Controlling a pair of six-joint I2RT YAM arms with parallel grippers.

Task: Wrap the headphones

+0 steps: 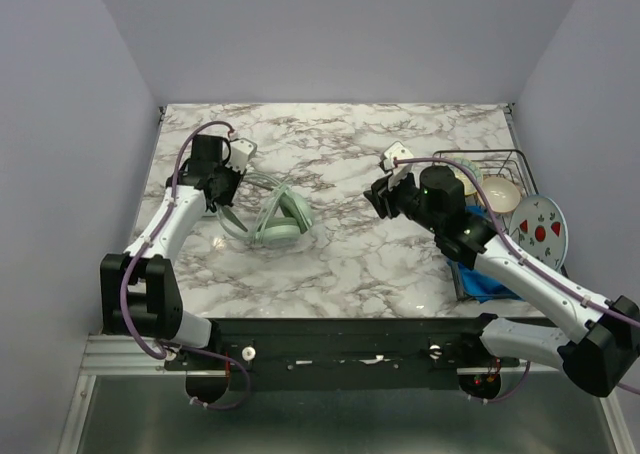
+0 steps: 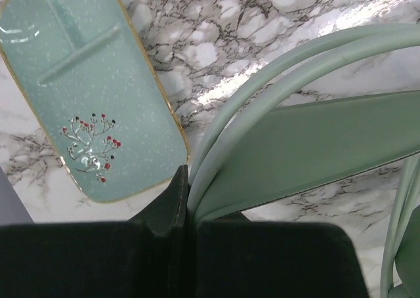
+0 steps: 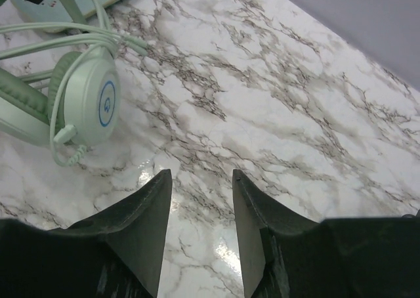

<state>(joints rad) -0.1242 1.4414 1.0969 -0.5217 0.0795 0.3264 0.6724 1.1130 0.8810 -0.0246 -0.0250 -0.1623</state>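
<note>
Left claw (image 2: 187, 209): pinched narrow, its black fingers (image 2: 167, 212) nearly meeting, with the thin mint headband (image 2: 262, 81) rising out of the slit between them; it grips the headphones there.
What the left claw holds: the headphones (image 1: 278, 219), pale mint-green, held by the arched bands; the broad inner band spreads out to the right in the left wrist view.
Beside the left claw: a flat mint-green divided dish with rounded corners, a gilt edge and a small sprig with red berries, lying on the marble just left of the headband.
Right claw (image 3: 202, 174): a little under half open, gripping nothing, with only bare marble showing between its two dark fingers (image 3: 147, 206).
Right claw's place: above the middle of the desk (image 1: 350, 259), well apart from the headphones.
Headphones' place: on the left half of the desk, under and just right of the left arm's tip.
Ear cup (image 3: 92, 101): round, its outer face pale with a blue ring, seen up and left of the right claw.
Cable (image 3: 39, 30): thin and matching, lying in loose loops over and around that ear cup.
Far right of the desk: a wire rack (image 1: 497, 158) with a pale bowl (image 1: 500, 192), a plate (image 1: 540, 229) with red strawberry prints, and a blue cloth (image 1: 485, 282) close beside the right arm.
</note>
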